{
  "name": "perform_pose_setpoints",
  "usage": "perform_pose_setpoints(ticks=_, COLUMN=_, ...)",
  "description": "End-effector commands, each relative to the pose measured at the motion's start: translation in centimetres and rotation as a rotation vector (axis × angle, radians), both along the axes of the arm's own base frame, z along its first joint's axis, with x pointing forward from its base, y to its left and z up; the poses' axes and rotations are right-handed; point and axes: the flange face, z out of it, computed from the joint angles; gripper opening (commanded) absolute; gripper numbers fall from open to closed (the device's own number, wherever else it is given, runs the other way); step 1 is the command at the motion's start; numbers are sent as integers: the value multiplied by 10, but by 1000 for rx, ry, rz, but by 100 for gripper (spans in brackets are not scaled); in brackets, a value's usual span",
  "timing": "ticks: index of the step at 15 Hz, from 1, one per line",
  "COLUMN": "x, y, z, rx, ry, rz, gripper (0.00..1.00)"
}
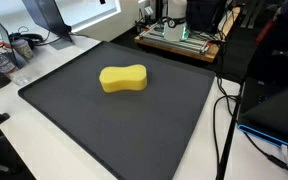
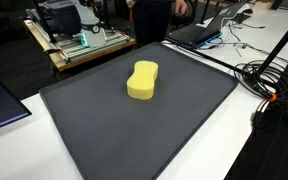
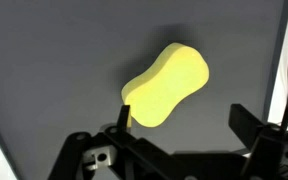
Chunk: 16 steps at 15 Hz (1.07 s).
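A yellow peanut-shaped sponge (image 1: 122, 78) lies on a dark grey mat (image 1: 94, 125) in both exterior views; it also shows in the other exterior view (image 2: 142, 81). The arm shows in only one exterior view, at the top edge. In the wrist view my gripper (image 3: 181, 118) is open and empty, high above the mat (image 3: 54, 70). The sponge (image 3: 166, 85) lies below, near one finger, with its lower end between the fingers in the picture.
The mat (image 2: 134, 130) covers most of a white table. A wooden tray with electronics (image 1: 181, 38) stands beyond the mat. Black cables (image 1: 227, 110) run along one side, with a laptop (image 2: 199, 30) and more cables (image 2: 269, 80) nearby.
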Motion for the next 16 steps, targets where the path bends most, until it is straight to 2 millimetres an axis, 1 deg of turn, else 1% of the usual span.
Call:
perform_pose_setpoints(ticks=1, x=0, y=0, z=0, rx=0, ry=1, rz=0, gripper=100)
perform_pose_setpoints(ticks=8, x=0, y=0, z=0, rx=0, ry=1, rz=0, gripper=100)
perform_pose_setpoints(ticks=11, x=-12, y=22, z=10, rx=28, ry=9, rz=57, gripper=100)
perform_pose_setpoints(ticks=12, x=-20, y=35, z=16, rx=45, ry=13, rz=91, gripper=100)
perform_pose_setpoints(ticks=13, x=-24, y=43, z=19, rx=57, ry=17, rz=116, gripper=100)
perform_pose_setpoints(ticks=16, x=-46, y=73, z=37, rx=103, ry=17, rz=188, gripper=100)
